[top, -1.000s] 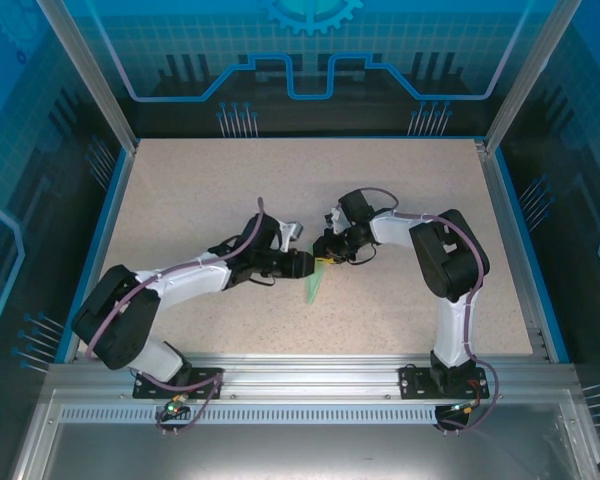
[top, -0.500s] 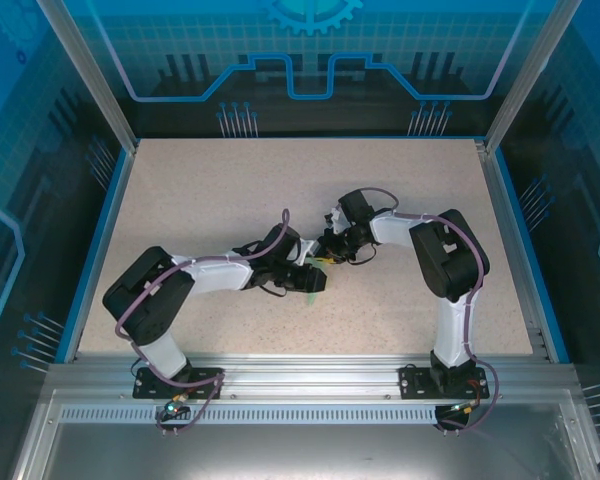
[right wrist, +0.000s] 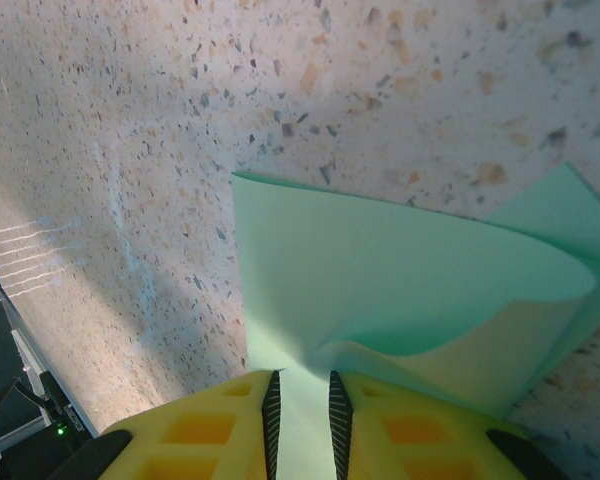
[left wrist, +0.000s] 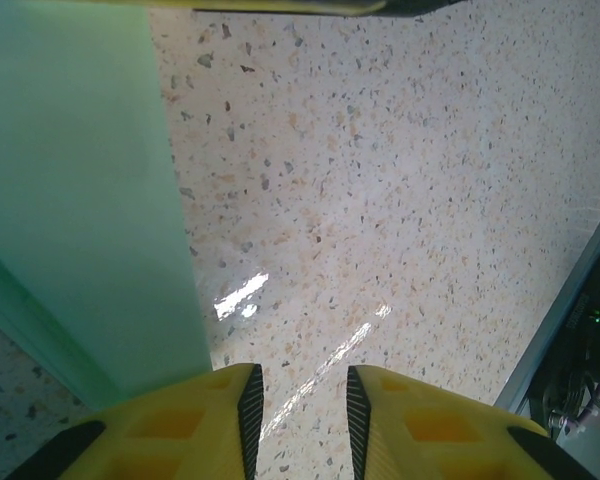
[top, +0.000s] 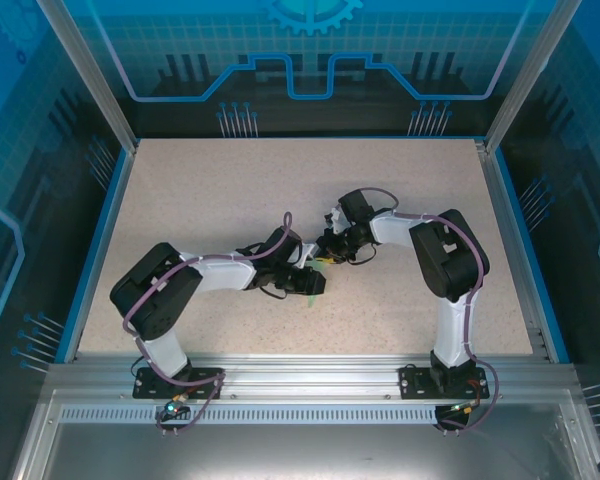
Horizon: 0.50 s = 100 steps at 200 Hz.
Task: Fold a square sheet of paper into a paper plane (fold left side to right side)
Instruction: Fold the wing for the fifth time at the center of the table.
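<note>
The square sheet of paper (right wrist: 400, 280) is pale mint green, folded and bulging up in a curl off the speckled table. My right gripper (right wrist: 300, 385) is part open around one edge of it, with the paper loose between the black pads. In the top view the right gripper (top: 325, 258) and left gripper (top: 313, 284) meet at mid-table, and only a green sliver of the paper (top: 309, 297) shows below them. In the left wrist view the paper (left wrist: 80, 200) rises up, left of my left gripper (left wrist: 300, 385). Its jaws are open, with bare table between them.
The speckled tabletop (top: 230, 190) is bordered by a blue rim (top: 105, 230) and aluminium frame posts (top: 85, 70). A metal rail (top: 300, 375) carrying both arm bases runs along the near edge.
My left arm has swung right and nearer, so its gripper now covers most of the paper in the top view, and its jaws have narrowed a little. The right arm has stayed put.
</note>
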Each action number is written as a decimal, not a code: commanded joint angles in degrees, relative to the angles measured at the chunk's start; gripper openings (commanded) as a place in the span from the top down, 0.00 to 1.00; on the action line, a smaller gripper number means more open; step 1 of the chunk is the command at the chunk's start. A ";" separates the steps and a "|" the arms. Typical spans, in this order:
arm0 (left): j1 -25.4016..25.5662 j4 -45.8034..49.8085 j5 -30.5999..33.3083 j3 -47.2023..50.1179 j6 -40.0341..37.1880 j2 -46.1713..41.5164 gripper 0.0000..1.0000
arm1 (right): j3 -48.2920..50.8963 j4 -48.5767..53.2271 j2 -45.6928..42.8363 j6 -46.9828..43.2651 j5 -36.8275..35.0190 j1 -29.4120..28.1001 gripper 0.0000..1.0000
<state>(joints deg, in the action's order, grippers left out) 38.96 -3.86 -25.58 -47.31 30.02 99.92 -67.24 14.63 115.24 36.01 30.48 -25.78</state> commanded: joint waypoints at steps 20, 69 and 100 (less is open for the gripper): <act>0.34 1.10 -0.52 1.66 -1.14 1.13 0.70 | 0.71 5.49 4.03 -0.72 -3.94 -0.50 0.76; 0.46 2.17 0.02 2.80 -1.63 1.21 0.71 | 0.62 5.76 4.16 -0.70 -4.12 -0.50 0.76; 1.31 3.48 0.42 2.97 -2.38 1.76 0.72 | 0.27 5.93 4.42 -0.74 -3.89 -0.46 0.76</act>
<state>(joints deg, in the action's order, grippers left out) 39.07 -4.34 -25.28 -45.78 29.61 100.33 -67.94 15.62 115.55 35.99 30.50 -25.78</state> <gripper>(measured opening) 0.289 0.241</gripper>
